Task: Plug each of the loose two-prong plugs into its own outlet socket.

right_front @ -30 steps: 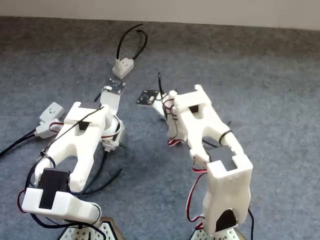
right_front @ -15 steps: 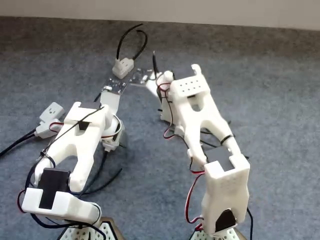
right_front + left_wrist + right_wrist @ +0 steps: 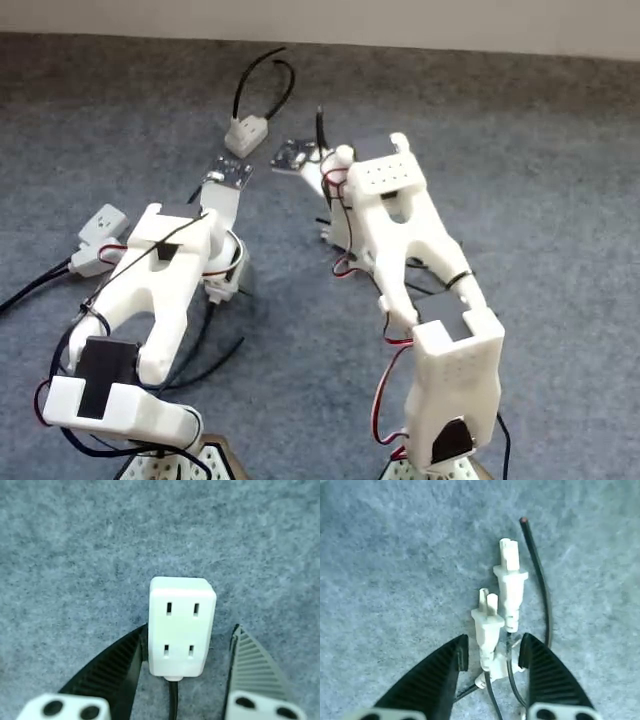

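Outlet block (image 3: 182,605) lies between the left claw (image 3: 189,629) fingers; two plugs (image 3: 487,622), side by side, between the right claw (image 3: 493,639) fingers.

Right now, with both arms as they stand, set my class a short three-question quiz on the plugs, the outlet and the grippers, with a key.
1. Which arm's gripper hovers over the two white plugs lying on the carpet?
2. True or false: a plug is already seated in the outlet block.
3. The left gripper is: A) shut on a cord; B) open, one finger either side of the outlet block; C) shut on a plug.

Key
1. The right gripper, which is open.
2. False: all four slots are bare.
3. B.
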